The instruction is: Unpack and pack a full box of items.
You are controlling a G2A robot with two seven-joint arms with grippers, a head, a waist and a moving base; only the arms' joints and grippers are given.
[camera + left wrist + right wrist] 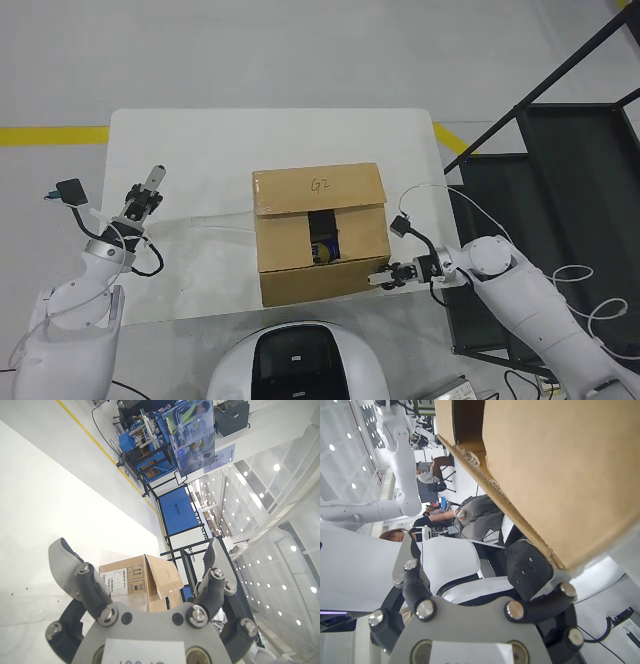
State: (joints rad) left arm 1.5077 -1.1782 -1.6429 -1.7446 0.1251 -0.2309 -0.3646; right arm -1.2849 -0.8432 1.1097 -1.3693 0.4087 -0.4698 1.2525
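The right gripper [383, 281], spread at the box's [320, 232] near corner, should catch its edge squarely; the left gripper [148, 190] hangs spread, well apart.

Bright overhead lighting, glare on white table [50, 475]

Cardboard box [320, 230] on the desk [200, 140] near its front edge, left jaws well left of it, right jaws at its front-right corner.

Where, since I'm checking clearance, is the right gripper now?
In the top view, the right gripper sits at the cardboard box's near right corner, close to the table's front edge.
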